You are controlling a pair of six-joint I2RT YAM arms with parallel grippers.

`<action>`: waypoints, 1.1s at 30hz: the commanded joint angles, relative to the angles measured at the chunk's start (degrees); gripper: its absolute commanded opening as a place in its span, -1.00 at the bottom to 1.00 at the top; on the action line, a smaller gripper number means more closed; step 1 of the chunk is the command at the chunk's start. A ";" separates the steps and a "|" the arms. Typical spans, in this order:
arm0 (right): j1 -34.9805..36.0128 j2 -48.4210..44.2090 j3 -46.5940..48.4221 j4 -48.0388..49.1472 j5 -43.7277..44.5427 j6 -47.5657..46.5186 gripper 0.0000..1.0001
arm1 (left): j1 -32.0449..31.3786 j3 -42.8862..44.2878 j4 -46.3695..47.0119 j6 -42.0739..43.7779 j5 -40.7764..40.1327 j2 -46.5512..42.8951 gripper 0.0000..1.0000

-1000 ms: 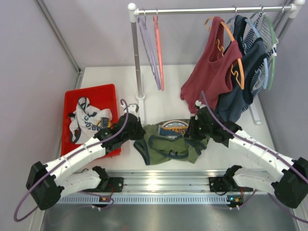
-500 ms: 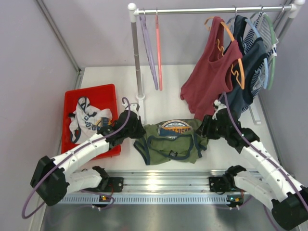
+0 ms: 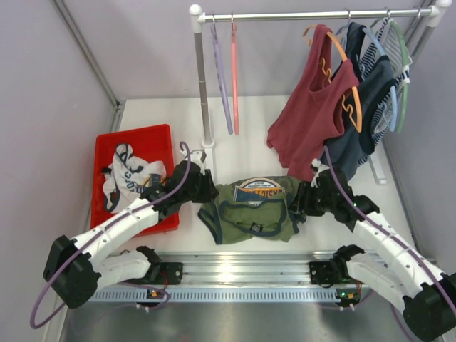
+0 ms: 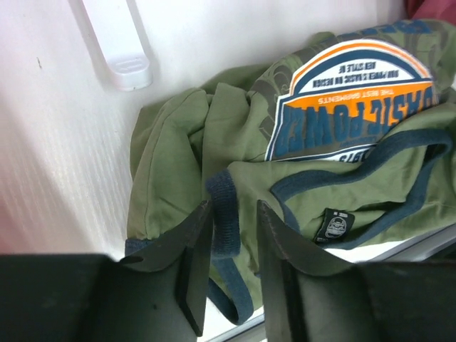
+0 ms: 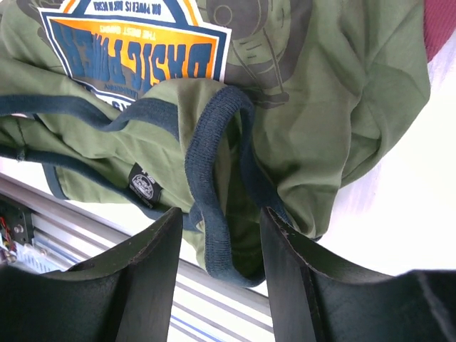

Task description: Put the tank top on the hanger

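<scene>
The olive-green tank top [image 3: 253,209] lies crumpled on the white table between my two arms, its round orange and navy chest print [image 4: 342,92] facing up. My left gripper [image 3: 204,189] is at its left edge, jaws open, with a navy strap [image 4: 224,214] lying loose between the fingers. My right gripper [image 3: 303,200] stands at the right edge, open too, astride a loop of navy trim [image 5: 214,171]. The salmon-pink hanger [image 3: 234,78] hangs bare on the rail, far behind the top.
A lilac hanger [image 3: 221,78] hangs beside the pink one, next to the rack post [image 3: 201,78] and its white foot [image 4: 117,50]. A dark red top [image 3: 310,107] and navy clothes [image 3: 367,100] hang at right. A red bin [image 3: 135,139] holds a white garment [image 3: 128,178].
Both grippers have opened and let go of the tank top's straps. The right arm has drawn back to the right, and the top still lies spread about as wide as before.
</scene>
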 commanded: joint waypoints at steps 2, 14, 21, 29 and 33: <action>0.53 -1.32 3.83 -0.87 1.31 -1.06 -0.06 | 0.31 5.82 -2.65 1.87 -0.72 -6.05 -0.15; 3.07 -3.69 12.18 -4.92 0.70 -0.89 -0.03 | 0.23 27.17 -12.06 5.91 -4.06 -11.17 -0.08; 11.42 4.89 29.79 -4.65 9.72 0.34 0.01 | 0.22 32.29 -12.50 6.97 -5.30 -9.24 -0.08; 13.80 28.27 69.44 -7.64 22.75 -5.98 0.27 | 0.23 30.00 -13.03 5.13 -4.95 -10.99 -0.08; 13.54 41.55 95.77 -8.87 24.34 -8.53 0.45 | 0.23 28.25 -13.82 4.77 -5.65 -13.01 -0.08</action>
